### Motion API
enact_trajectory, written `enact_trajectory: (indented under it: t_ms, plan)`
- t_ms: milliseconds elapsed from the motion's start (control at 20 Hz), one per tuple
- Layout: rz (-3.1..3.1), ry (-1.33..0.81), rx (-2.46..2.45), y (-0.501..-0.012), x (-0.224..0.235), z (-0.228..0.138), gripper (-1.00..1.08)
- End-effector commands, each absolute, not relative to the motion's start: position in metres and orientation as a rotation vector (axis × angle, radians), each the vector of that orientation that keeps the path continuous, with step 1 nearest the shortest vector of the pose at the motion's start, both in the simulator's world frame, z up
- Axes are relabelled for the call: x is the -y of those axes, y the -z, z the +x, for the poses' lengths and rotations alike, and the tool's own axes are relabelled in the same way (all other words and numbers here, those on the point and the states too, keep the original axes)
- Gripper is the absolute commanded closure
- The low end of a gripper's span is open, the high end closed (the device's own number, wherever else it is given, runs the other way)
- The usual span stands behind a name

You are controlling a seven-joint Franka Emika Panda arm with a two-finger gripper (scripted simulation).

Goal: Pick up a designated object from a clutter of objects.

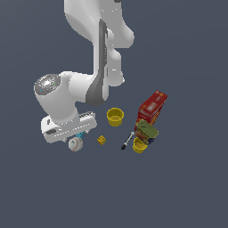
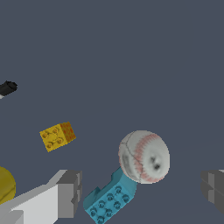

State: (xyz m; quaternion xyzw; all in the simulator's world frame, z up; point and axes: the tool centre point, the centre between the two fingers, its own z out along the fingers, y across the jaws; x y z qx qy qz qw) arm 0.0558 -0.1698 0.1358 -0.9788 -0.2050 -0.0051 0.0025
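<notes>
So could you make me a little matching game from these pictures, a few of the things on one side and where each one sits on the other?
Things:
1. baseball
2. cyan brick
3. small yellow block
4. green can

Places:
A. leaning against the tall red box
B. alone on open floor between the ball and the marker
C. between the open gripper fingers
D. tucked against the ball, beside one finger

Pairs: 1-C, 2-D, 3-B, 4-A
</notes>
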Motion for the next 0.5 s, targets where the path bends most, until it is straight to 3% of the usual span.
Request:
enact_trajectory:
  t_ms: [0, 450]
  plan:
    - [-3.063, 0.012, 0.686, -0.123, 0.180, 0.055, -0.92]
    - [-3.049, 0.000, 0.758, -0.099, 0.199, 0.051, -0.92]
